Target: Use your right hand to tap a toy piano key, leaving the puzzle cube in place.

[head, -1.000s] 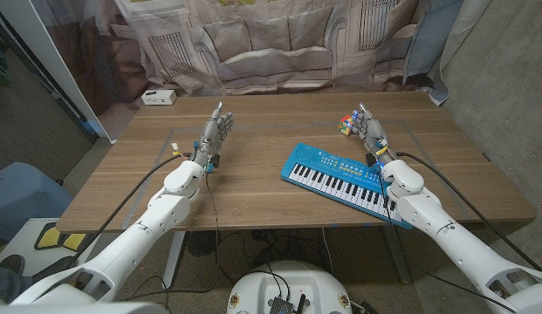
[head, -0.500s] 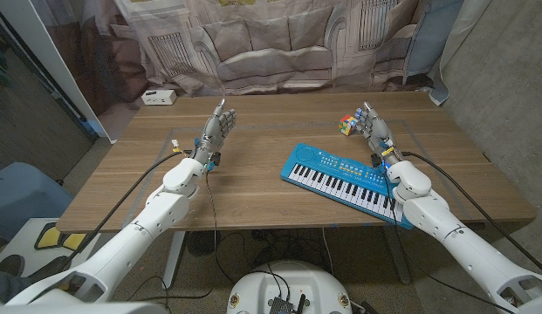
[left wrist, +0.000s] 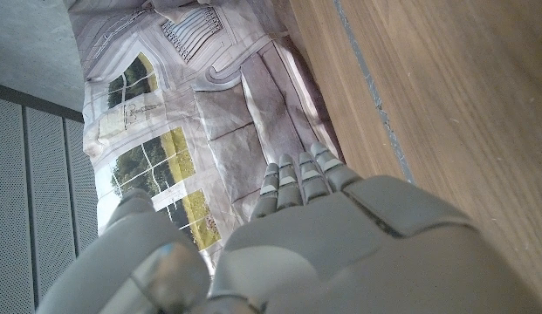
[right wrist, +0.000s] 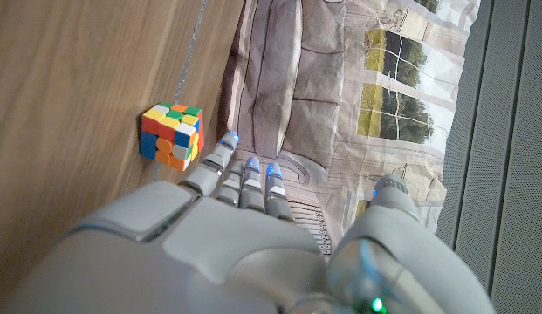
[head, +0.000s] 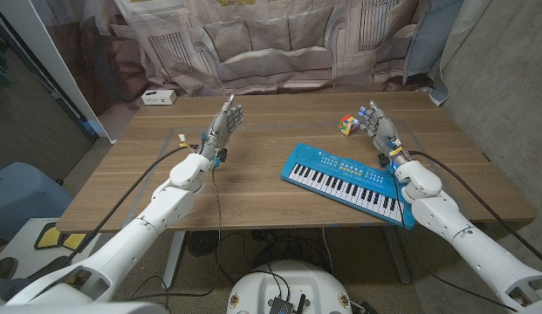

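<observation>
Sitting on table (head: 253, 174) toward its right side: piano (head: 345, 183), blue, angled, near corner poking past the table edge under the right forearm. Cube (head: 346, 126) lying just behind piano, apart from it. Right hand (head: 381, 131) hovering just behind piano's far end, beside cube, fingers apart, holding nothing. Left hand (head: 223, 127) waiting well left of piano, also spread and empty. Looking light, hard plastic, likely sliding if shoved; needing one fingertip straight down on a white key, no grasp. Key travel and hand height over table being hard to judge.
</observation>
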Robot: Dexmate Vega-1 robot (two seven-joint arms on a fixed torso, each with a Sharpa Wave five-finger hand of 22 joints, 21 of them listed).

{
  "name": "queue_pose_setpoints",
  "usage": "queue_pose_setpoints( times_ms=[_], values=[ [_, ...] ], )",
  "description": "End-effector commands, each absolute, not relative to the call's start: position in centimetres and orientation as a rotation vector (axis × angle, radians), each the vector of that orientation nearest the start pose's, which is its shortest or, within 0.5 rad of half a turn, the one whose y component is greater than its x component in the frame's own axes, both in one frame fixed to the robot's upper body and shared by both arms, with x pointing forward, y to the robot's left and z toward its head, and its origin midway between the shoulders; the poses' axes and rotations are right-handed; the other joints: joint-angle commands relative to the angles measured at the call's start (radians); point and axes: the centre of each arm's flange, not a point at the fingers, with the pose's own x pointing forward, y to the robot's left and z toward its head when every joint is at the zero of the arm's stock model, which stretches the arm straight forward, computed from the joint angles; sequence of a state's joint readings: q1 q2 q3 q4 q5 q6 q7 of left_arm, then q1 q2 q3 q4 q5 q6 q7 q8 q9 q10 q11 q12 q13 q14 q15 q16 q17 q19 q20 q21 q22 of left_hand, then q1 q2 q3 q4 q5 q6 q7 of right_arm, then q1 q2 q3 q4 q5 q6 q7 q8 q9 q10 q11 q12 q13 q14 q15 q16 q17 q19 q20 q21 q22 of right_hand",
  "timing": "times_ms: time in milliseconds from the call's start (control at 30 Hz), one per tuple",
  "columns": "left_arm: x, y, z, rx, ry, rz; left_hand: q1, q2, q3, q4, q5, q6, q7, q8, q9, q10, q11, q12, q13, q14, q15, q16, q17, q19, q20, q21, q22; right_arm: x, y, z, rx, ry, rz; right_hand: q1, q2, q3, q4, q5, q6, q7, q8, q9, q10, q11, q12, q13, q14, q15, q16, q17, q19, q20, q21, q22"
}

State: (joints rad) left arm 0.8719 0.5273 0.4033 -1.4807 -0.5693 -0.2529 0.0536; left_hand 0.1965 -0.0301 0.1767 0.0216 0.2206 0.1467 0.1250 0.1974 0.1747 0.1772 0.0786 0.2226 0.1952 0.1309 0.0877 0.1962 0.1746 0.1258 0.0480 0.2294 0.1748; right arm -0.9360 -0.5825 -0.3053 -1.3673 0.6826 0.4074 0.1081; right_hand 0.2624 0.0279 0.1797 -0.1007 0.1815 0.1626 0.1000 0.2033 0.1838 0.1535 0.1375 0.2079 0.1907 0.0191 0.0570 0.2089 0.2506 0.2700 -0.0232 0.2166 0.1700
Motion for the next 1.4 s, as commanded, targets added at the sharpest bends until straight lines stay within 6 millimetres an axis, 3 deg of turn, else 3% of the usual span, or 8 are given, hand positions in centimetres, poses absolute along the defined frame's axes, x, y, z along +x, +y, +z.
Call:
queue_pose_setpoints(
  times_ms=[33,633,1400],
  values=[
    [61.6,24.1,0.5,0.024,-0.717,-0.256,0.014,0.001,0.001,-0.007,-0.001,0.017,0.004,0.006,0.004,0.017,0.004,0.006,0.001,0.01,-0.003,0.005,0.004,0.011,-0.002,0.004,0.001,60.2,-32.4,-2.6,0.003,-0.723,0.243,0.004,0.005,0.001,-0.008,0.004,0.005,0.0,0.0,0.004,-0.003,0.001,-0.003,0.001,-0.004,0.002,-0.004,0.001,0.001,-0.001,-0.001,0.002],
    [60.1,26.2,0.4,0.046,-0.724,-0.233,0.022,0.006,0.001,-0.012,-0.003,0.039,-0.002,0.007,0.004,0.05,-0.003,0.014,0.0,0.037,-0.012,0.007,0.004,0.017,-0.002,-0.004,0.001,56.6,-31.8,-3.3,-0.028,-0.778,0.212,0.006,0.009,0.001,-0.01,0.004,0.014,0.002,0.001,0.004,-0.003,-0.002,-0.004,0.001,0.002,0.003,-0.002,-0.004,0.009,0.001,-0.003,0.002],
    [60.1,27.0,0.4,0.047,-0.737,-0.246,0.027,0.011,0.0,-0.016,-0.006,0.054,-0.005,0.005,0.004,0.067,-0.002,0.014,0.0,0.055,-0.013,0.006,0.004,0.024,-0.004,-0.011,0.001,53.9,-30.7,-4.9,0.009,-0.791,0.203,0.006,0.012,0.0,-0.011,0.004,0.017,0.003,0.0,0.005,0.0,0.001,-0.004,0.001,0.006,0.006,-0.001,-0.008,0.013,0.002,-0.006,0.002]
  ],
)
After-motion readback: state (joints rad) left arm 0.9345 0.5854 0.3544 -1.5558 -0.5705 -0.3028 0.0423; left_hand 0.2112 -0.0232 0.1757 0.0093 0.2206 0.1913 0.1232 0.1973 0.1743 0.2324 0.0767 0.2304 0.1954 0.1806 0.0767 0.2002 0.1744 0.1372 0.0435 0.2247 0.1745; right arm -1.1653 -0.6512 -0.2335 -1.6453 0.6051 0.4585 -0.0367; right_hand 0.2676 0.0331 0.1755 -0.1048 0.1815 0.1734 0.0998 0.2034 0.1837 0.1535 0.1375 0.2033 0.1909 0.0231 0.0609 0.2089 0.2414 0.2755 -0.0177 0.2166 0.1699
